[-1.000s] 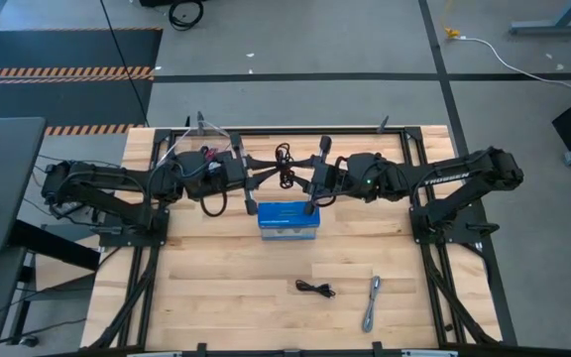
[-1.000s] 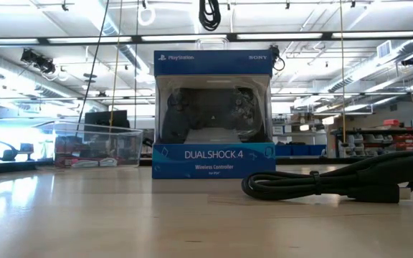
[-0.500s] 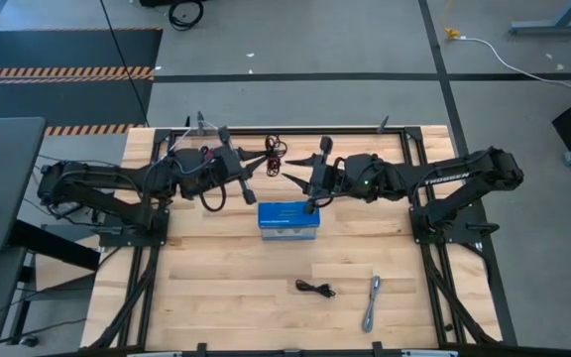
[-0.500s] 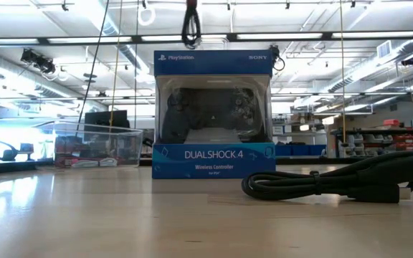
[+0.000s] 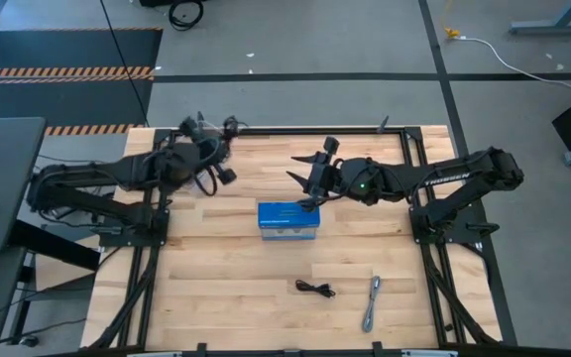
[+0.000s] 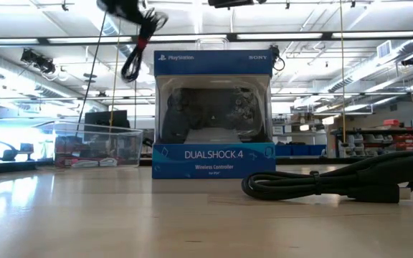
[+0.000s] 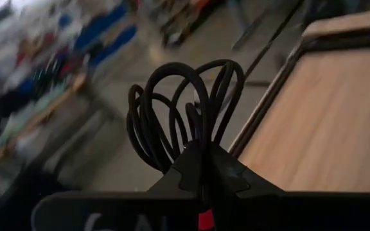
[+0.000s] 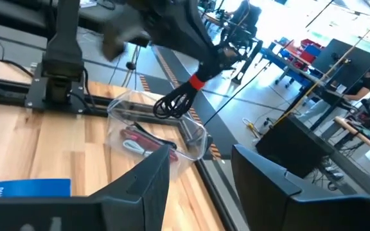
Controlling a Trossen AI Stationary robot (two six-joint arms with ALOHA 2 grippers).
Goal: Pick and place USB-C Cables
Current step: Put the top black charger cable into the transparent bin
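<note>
- My left gripper (image 7: 201,168) is closed on a coiled black cable (image 7: 185,106); the loops stand out past its fingertips. I hold it high over the far-left corner of the table (image 5: 226,248), because the clear tub (image 8: 156,131) stands there and I judge it is the place for the cables.
- In the right wrist view the coil (image 8: 175,101) hangs almost above the tub, which already holds a maroon cable (image 8: 139,136) and a silver-grey one (image 8: 132,147).
- In the low view the cable dangles in the air to the left of the blue box (image 6: 214,115), well clear of it.
- The blue box (image 5: 288,220) stands in the middle of the table; it is not in the way of the drop.
- My right gripper (image 5: 307,175) waits just behind the box, its fingers spread apart and holding nothing.
- Near the front edge, two cables remain: a small black one (image 5: 315,289) and, to its right, a silver-grey one (image 5: 372,302).
</note>
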